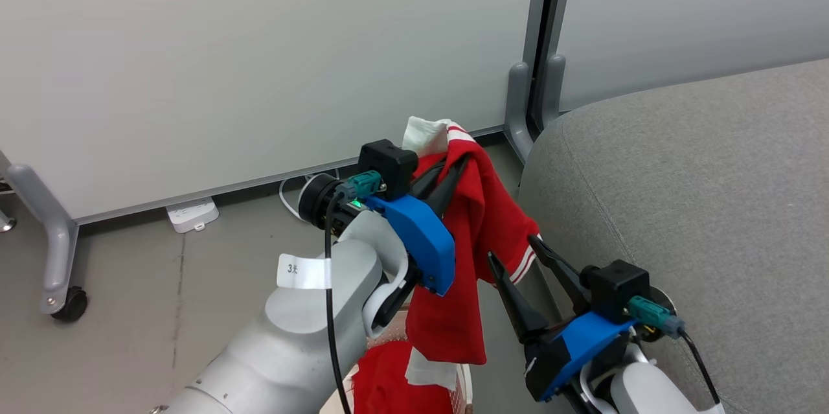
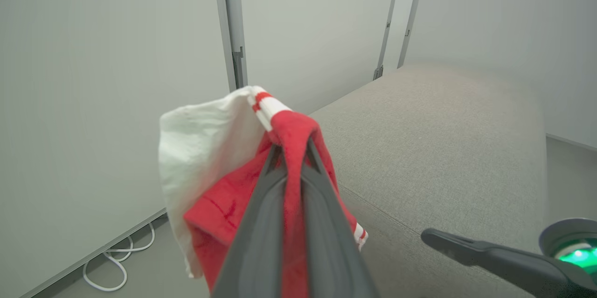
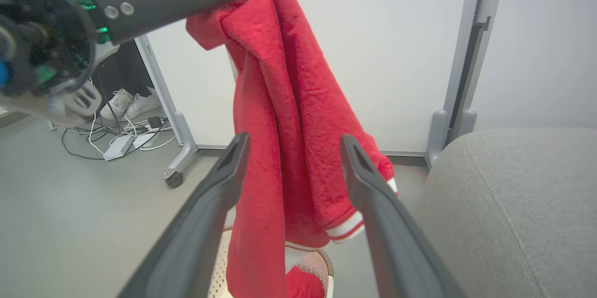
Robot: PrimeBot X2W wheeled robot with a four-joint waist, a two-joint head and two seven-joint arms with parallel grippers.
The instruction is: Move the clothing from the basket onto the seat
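My left gripper (image 1: 455, 166) is shut on the red garment with white parts and striped trim (image 1: 479, 219), holding it up in the air left of the seat. In the left wrist view the fingers (image 2: 261, 214) pinch a red fold of the garment (image 2: 219, 204). My right gripper (image 1: 513, 249) stands open just below the garment's striped cuff. In the right wrist view the right gripper (image 3: 295, 142) has the hanging garment (image 3: 280, 102) in front of its spread fingers. Below is the basket (image 3: 322, 261), with the plain red garment (image 1: 388, 381) inside. The grey seat (image 1: 680, 194) lies to the right.
White partition panels (image 1: 259, 64) on grey castor feet (image 1: 61, 284) stand behind. A power strip (image 1: 191, 214) and white cable (image 2: 116, 260) lie on the floor. A person's white shoes (image 3: 126, 102) and more cables show beyond the panel.
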